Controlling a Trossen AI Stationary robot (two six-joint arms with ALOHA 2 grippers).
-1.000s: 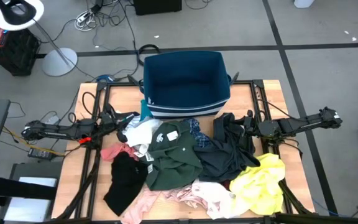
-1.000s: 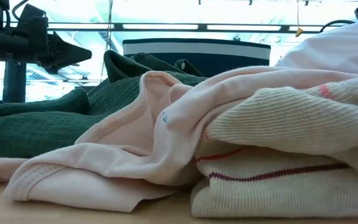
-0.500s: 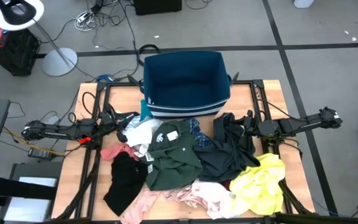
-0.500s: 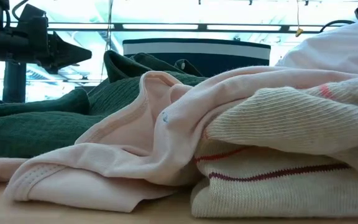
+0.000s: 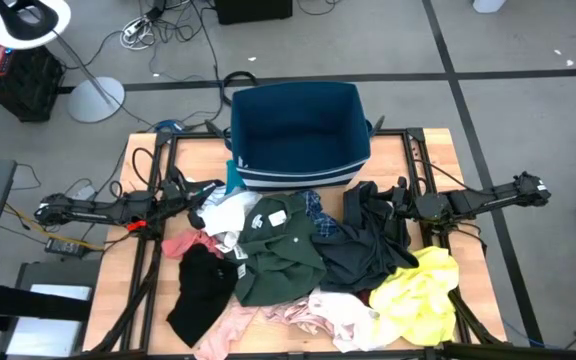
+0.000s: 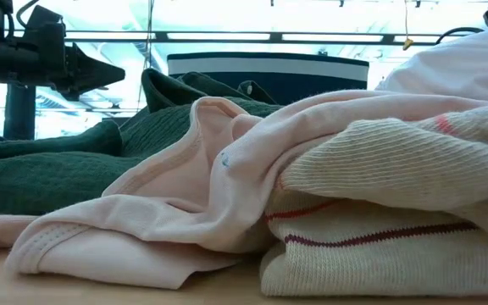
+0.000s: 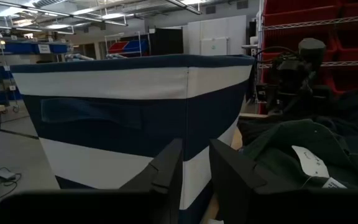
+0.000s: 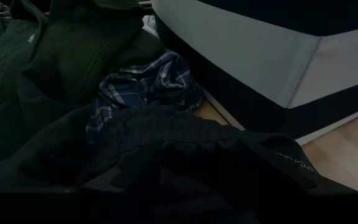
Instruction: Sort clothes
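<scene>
A heap of soft fabric clothes (image 5: 308, 270) covers the near half of the wooden table (image 5: 438, 150), spilling up against the navy blue fabric bin with white stripes (image 5: 298, 130) at the far edge. The dark green knit top (image 5: 278, 255) lies in the middle, the bright yellow garment (image 5: 418, 295) near the right corner, a black piece (image 5: 198, 290) to the left, the pale pink one (image 5: 333, 315) at the front.

The left gripper (image 7: 194, 171) is held level, well above the table, beside the bin, fingers slightly parted and empty. The right gripper (image 5: 400, 205) sits at the edge of the dark pile; it is about half open.

These look light and limp; pinching a raised fold should lift one, though tangled neighbours may drag along.
</scene>
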